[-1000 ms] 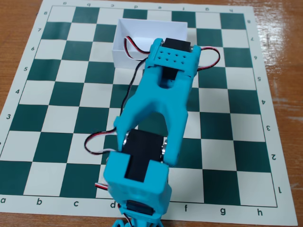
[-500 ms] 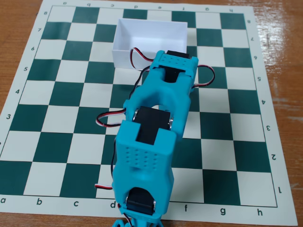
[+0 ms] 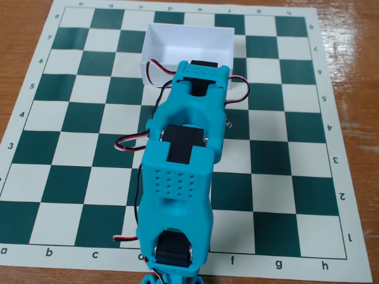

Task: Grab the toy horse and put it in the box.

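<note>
The box is white and open-topped and stands on the far middle of the chessboard. What I see of its inside is bare white. My turquoise arm lies folded over the board's middle, and its wrist block overlaps the box's near wall. The gripper's fingers are hidden beneath the arm, so I cannot tell their state. The toy horse is hidden. A tiny grey speck peeks out at the arm's right edge; I cannot tell what it is.
A green-and-white chessboard mat covers a wooden table. Red, black and white cables loop out on the arm's left and near the box.
The arm has folded down and drawn back toward the near edge. Its wrist block has slid left and now hides less of the box. The box has not moved.
</note>
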`<move>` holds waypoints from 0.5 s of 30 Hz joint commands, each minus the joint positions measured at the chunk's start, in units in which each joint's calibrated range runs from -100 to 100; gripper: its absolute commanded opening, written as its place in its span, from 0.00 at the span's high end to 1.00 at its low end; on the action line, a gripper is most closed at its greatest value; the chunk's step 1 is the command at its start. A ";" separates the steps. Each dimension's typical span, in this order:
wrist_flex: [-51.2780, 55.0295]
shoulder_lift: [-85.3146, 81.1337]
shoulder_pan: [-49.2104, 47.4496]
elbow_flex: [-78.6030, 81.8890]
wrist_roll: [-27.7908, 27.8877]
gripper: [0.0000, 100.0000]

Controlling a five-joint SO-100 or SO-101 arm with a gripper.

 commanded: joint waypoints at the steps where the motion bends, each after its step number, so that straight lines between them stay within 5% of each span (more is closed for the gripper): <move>1: -1.10 -0.11 -0.35 -2.60 -0.18 1.00; 7: -3.26 -1.70 0.58 -0.87 0.41 1.00; 15: -16.38 -24.27 2.30 9.78 8.61 1.00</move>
